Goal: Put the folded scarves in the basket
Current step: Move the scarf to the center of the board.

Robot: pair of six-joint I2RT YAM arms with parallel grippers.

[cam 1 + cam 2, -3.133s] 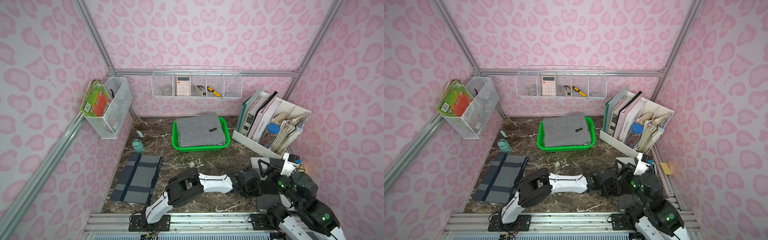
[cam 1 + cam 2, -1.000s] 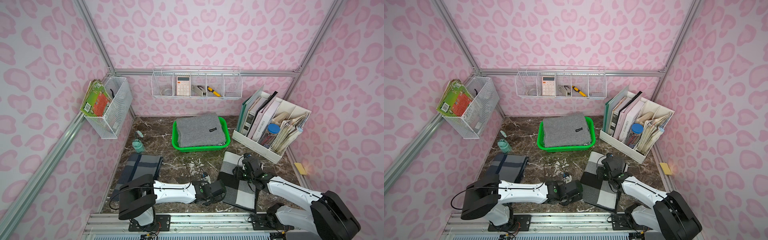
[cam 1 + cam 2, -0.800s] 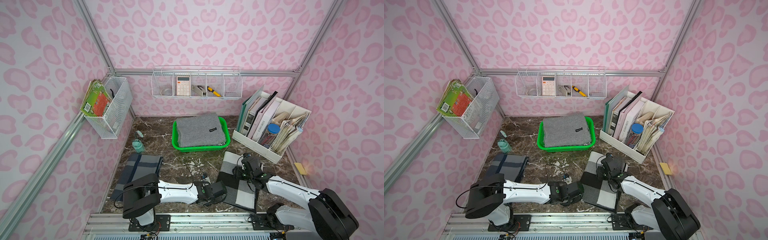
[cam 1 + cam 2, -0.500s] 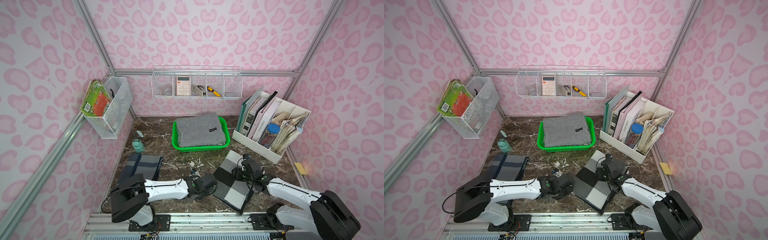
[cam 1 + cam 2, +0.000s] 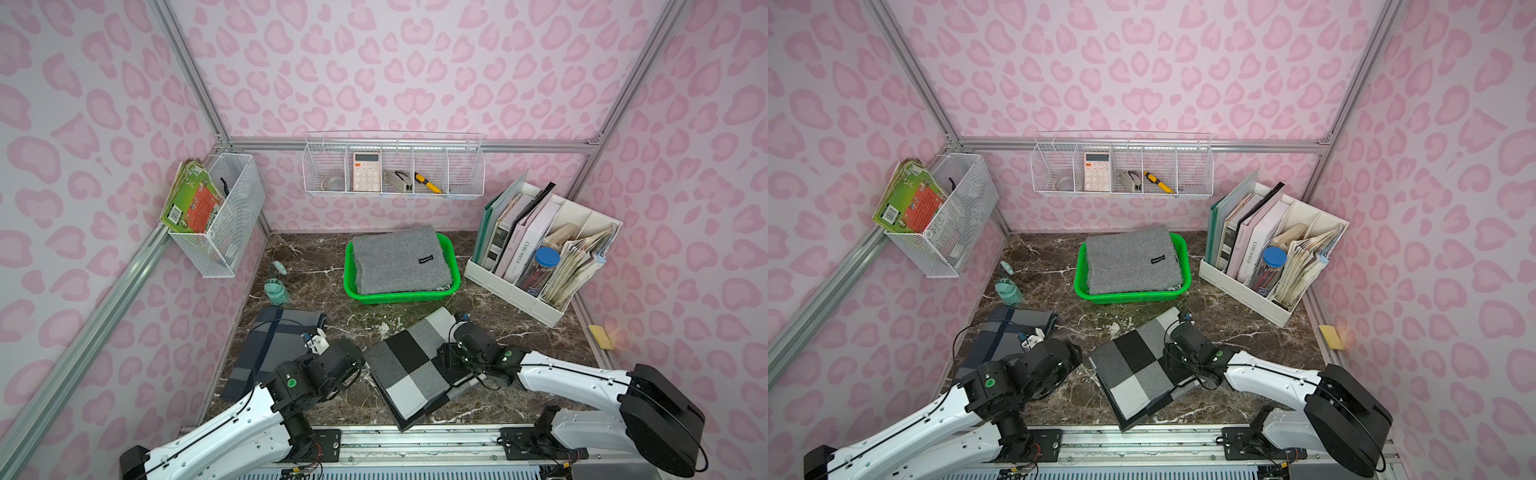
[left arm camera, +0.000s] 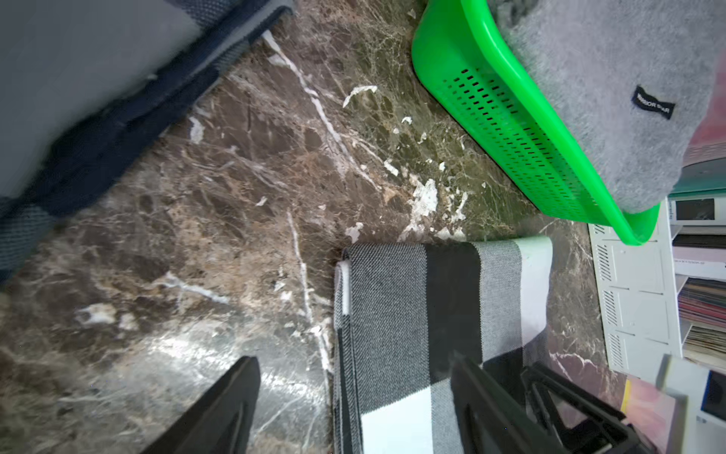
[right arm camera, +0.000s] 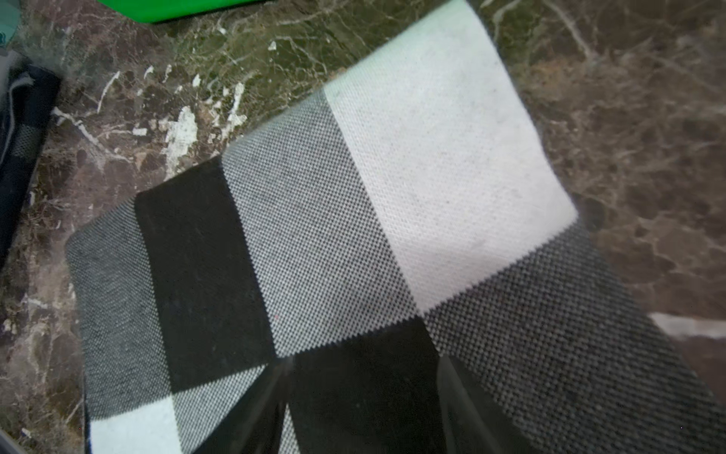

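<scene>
Green shallow perforated plastic basket (image 5: 399, 297): holds a folded plain grey scarf (image 5: 399, 259); black, white and grey checked folded scarf (image 5: 409, 365) outside it, near, on brown marble worktop (image 5: 519, 328); left pincer (image 6: 353, 363) spread astride its edge; right pincer (image 7: 361, 361) over it, grip not discernible; pending, presumably: grasp, carry, deposit.

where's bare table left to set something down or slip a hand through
Bare marble between the file organizer and the right arm; a strip in front of the green basket, behind the checked scarf; a patch between it and the teal bottle. Crowded up front: the left arm, the checked scarf, the blue plaid scarf. The basket holds a grey scarf.
</scene>
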